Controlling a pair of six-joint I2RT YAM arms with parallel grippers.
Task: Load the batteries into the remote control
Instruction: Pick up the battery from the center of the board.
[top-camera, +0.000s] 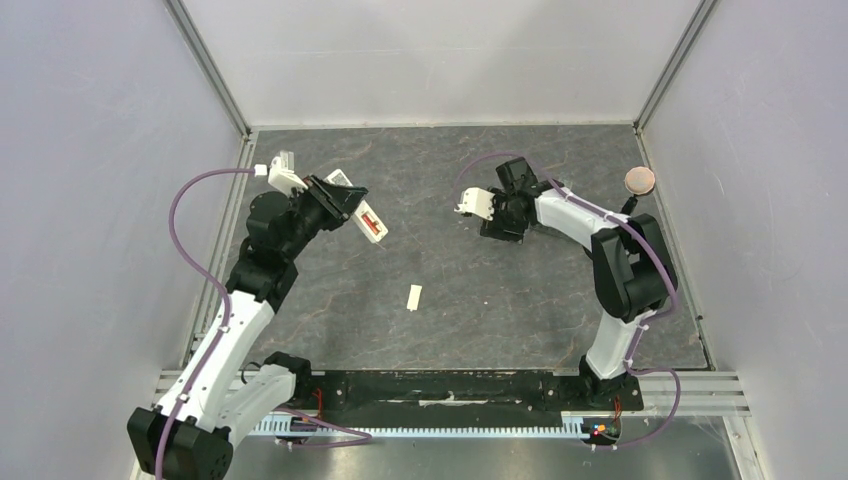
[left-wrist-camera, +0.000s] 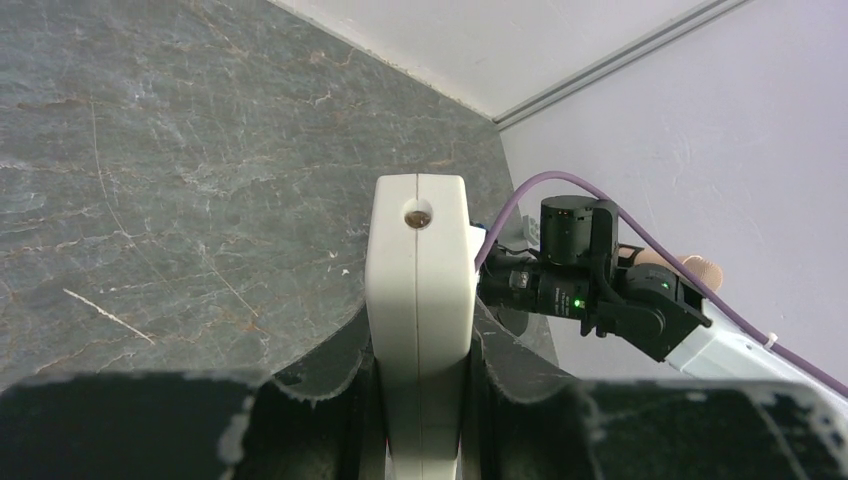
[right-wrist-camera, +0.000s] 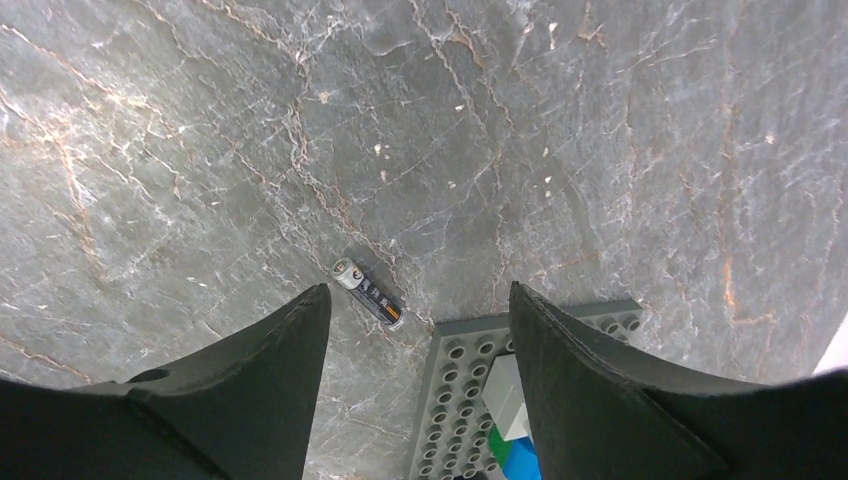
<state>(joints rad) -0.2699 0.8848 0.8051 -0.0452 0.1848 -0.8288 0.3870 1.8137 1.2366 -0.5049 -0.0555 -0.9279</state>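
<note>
My left gripper (top-camera: 348, 206) is shut on the white remote control (top-camera: 370, 222) and holds it above the table at the left. A red strip, seemingly a battery (top-camera: 369, 223), shows in the remote's upturned face. In the left wrist view the remote control (left-wrist-camera: 418, 270) stands edge-on between the jaws of the left gripper (left-wrist-camera: 420, 345). My right gripper (right-wrist-camera: 418, 290) hangs open above the table, holding nothing. A dark battery (right-wrist-camera: 368, 292) with an orange band lies flat on the table just beyond its left fingertip (right-wrist-camera: 312, 305).
A grey studded plate (right-wrist-camera: 465, 395) with grey, green and blue blocks lies under the right finger. A small white cover piece (top-camera: 414, 297) rests mid-table. A round tan object (top-camera: 640, 180) sits at the far right. Walls enclose the table on three sides.
</note>
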